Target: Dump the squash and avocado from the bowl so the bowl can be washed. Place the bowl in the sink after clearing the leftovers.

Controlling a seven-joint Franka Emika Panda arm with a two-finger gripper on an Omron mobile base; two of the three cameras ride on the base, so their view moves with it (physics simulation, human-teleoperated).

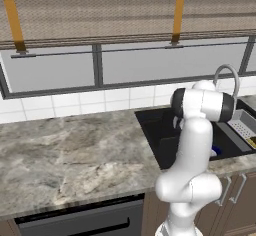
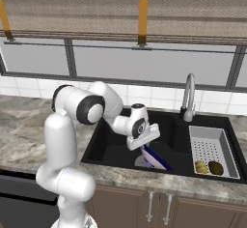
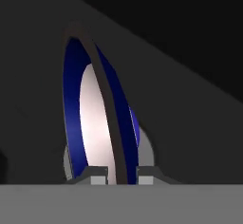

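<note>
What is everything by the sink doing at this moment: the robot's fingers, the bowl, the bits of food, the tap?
Gripper: fingers shut on the bowl's rim, down in the sink.
Blue bowl with white inside: tilted on edge, empty, held.
Black rectangular sink: dry, bowl inside it.
Yellowish squash: lying in the tray.
Dark avocado: lying beside the squash.
Light grey perforated tray: holds both food pieces.
Chrome tap: no water running.

Grey perforated tray (image 2: 212, 147), marble counter (image 1: 65, 155)
</note>
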